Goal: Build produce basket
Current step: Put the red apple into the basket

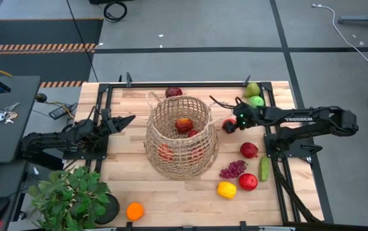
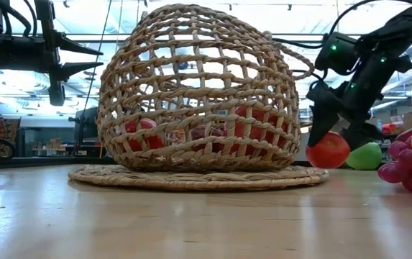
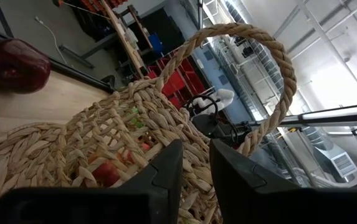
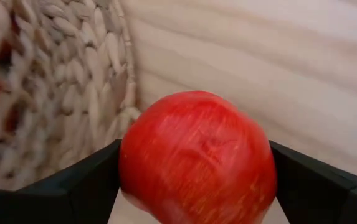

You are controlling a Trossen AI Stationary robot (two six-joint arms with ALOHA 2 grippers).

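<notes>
The right pincer (image 2: 333, 144) straddles a red apple (image 4: 197, 155), a finger on each side, low over the tabletop (image 1: 171, 196). Just beside it stands the wicker basket (image 1: 181, 138), already holding red fruit. The left pincer (image 1: 130, 120) hangs slightly open and empty on the basket's other side, well apart from the right pincer.

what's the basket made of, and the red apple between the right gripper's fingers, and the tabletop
Basket: looks like woven wicker or twisted natural fibre, matt tan, open weave with a rope-like handle.
Red apple, between the right gripper's fingers: probably plastic or foam, smooth with a faint sheen and painted streaks.
Table: pale wood planks with visible grain, lightly glossy.
</notes>
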